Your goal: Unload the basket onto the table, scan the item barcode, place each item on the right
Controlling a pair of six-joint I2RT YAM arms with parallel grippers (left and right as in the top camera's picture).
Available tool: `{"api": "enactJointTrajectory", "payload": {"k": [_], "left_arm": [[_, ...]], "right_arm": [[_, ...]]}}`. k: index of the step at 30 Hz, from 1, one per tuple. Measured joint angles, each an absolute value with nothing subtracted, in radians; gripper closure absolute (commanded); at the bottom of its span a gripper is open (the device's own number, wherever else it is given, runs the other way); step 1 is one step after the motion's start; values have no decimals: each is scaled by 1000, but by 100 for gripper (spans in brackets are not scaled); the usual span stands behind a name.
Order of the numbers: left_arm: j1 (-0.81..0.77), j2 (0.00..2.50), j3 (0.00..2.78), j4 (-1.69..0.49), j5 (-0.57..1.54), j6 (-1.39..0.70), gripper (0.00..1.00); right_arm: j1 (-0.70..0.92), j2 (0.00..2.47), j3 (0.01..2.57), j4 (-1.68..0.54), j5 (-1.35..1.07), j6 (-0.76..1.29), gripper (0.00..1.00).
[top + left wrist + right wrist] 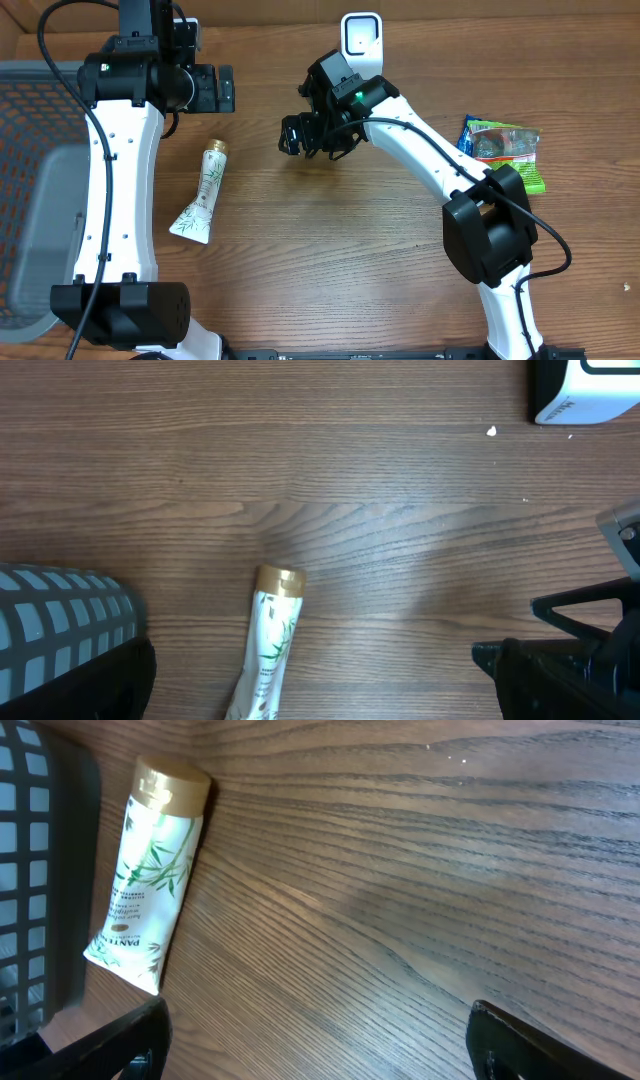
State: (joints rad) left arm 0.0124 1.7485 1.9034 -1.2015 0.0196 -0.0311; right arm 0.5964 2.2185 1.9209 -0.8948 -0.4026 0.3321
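Currently | white gold-capped squeeze tube (203, 190) with green leaf print lies flat on wooden table (300, 250) between arms, free for pickup | left gripper (222, 88), right gripper (312, 138): both spread wide, empty | white boxy scanner (361, 38) stands at far edge.

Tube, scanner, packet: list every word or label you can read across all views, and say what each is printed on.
"PANTENE": on the white tube, near its crimped end, in the right wrist view.
Smaller lines above it on the tube: too small to read.
Marking on the side of the white scanner: blurred, unreadable.
Print on the green packet: too small to read.
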Motion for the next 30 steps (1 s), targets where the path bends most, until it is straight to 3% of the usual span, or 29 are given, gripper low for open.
{"api": "enactJointTrajectory", "payload": {"k": [30], "left_arm": [[12,1748,1904,-1201,19,-31,0]], "right_arm": [[597,2219,1921,-910,-411,313,5]]}}
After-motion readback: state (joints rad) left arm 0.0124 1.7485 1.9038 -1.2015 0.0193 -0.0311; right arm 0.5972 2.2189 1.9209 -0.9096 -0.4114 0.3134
